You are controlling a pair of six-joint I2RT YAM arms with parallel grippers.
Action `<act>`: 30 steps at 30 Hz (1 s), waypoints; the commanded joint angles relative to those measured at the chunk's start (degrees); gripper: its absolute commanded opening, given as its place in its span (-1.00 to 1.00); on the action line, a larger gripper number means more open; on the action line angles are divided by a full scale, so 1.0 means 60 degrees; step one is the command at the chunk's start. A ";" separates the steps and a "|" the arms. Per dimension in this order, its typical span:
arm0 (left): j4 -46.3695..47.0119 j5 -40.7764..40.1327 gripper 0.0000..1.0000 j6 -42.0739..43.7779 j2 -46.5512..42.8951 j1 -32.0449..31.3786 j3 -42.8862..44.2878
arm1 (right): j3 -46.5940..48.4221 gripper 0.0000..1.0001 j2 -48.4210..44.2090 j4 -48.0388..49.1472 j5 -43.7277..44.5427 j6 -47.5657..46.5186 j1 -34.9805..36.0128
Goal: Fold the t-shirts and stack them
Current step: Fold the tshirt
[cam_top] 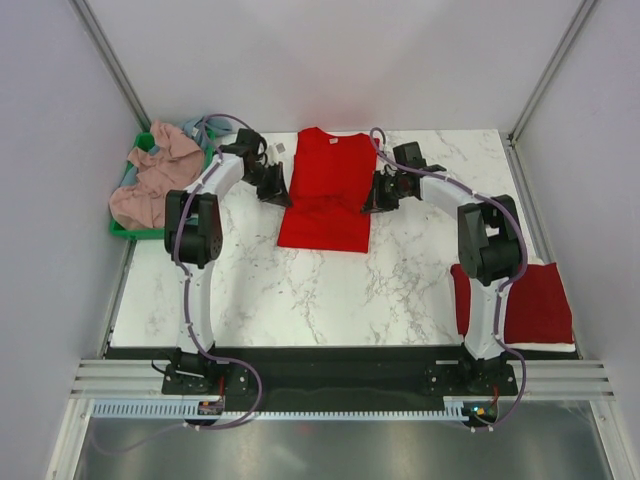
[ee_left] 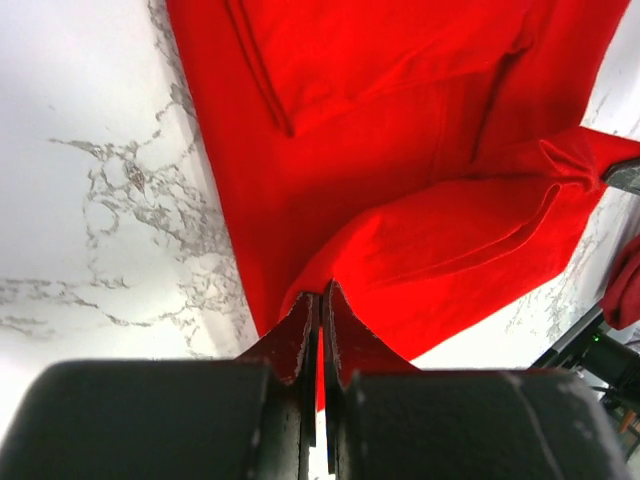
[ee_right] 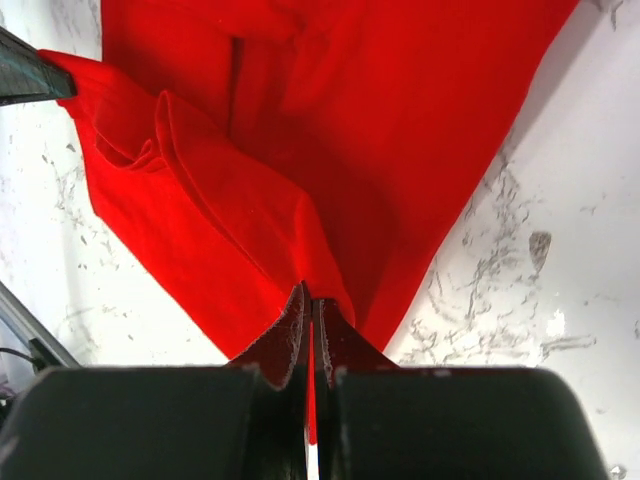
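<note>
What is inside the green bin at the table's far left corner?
A crumpled dusty pink t-shirt fills the green bin and spills over its rim. At its far edge some grey-blue fabric shows. The bin's floor, and anything beneath the pink shirt, is covered.

The red t-shirt [cam_top: 327, 190] ahead of the left pincer [ee_left: 321, 292] was soft, matt cloth, even in weave, with stitched seams. The fingers of the left pincer and of the right pincer [ee_right: 309, 295] looked like black matt plastic, scuffed pale along their edges. The worktop [cam_top: 330, 290] to the sides of each pincer was white with grey veins like marble, smooth and faintly glossy.
</note>
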 commanded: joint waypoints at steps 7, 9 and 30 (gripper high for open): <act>0.0433 -0.0814 -0.95 0.0543 0.0521 -0.0310 0.1229 | 0.0522 -0.91 0.0411 0.0186 0.0504 -0.0430 -0.0021; 0.0478 -0.0990 -0.95 0.0558 0.0580 -0.0369 0.1362 | 0.0464 -0.94 0.0323 0.0201 0.0562 -0.0460 -0.0036; 0.0551 -0.2485 -0.95 0.0807 0.0697 -0.0486 0.1699 | 0.1196 -0.96 0.0865 0.0333 0.0841 -0.0899 -0.0021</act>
